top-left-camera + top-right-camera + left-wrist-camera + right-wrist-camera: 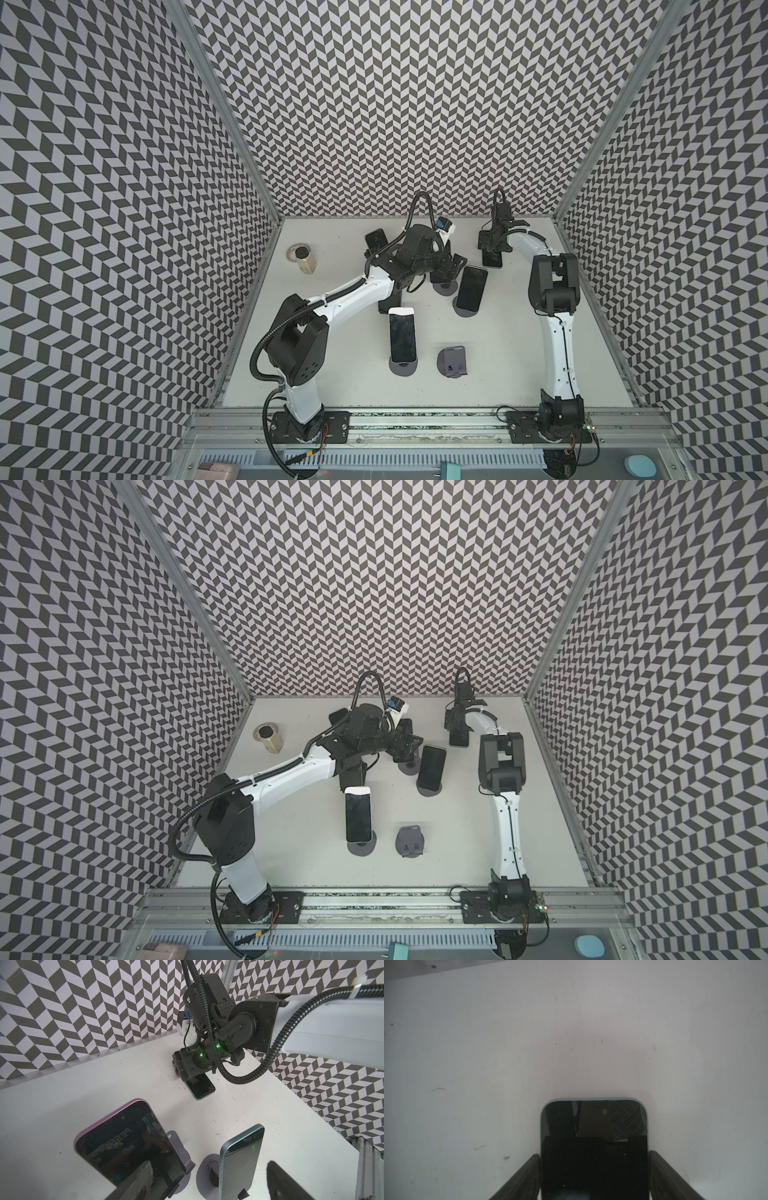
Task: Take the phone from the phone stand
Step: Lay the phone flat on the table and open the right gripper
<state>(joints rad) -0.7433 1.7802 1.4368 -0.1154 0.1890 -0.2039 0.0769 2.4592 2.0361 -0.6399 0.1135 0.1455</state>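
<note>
Phone [593, 1122], blue-edged, lies flat on the white table [467, 1043], far right. Right gripper [595, 1155] straddles it, a finger close along each long edge; clamped or loose, cannot tell. Left gripper [209, 1163] gapes wide, holding nothing, far centre, facing a purple-edged phone [128, 1147] and a teal phone [243, 1159] propped on stands [204, 1182]. Empty stand [452, 360] sits near centre.

Surface and material survey: bench

Tabletop [498, 374] matt white, scuffed and speckled; flat phone [593, 1122] glossy glass face, mirror-like, with a thin satin blue rim; purple-rimmed phone [124, 1147] glossy dark face, satin metallic edge; empty stand [452, 361] matt grey plastic; arm shells [353, 297] smooth white plastic with a slight sheen, joints matt black; cable conduit [277, 1043] ribbed black plastic; frame rails [415, 426] brushed bare metal; walls [415, 104] matt printed chevron.
</note>
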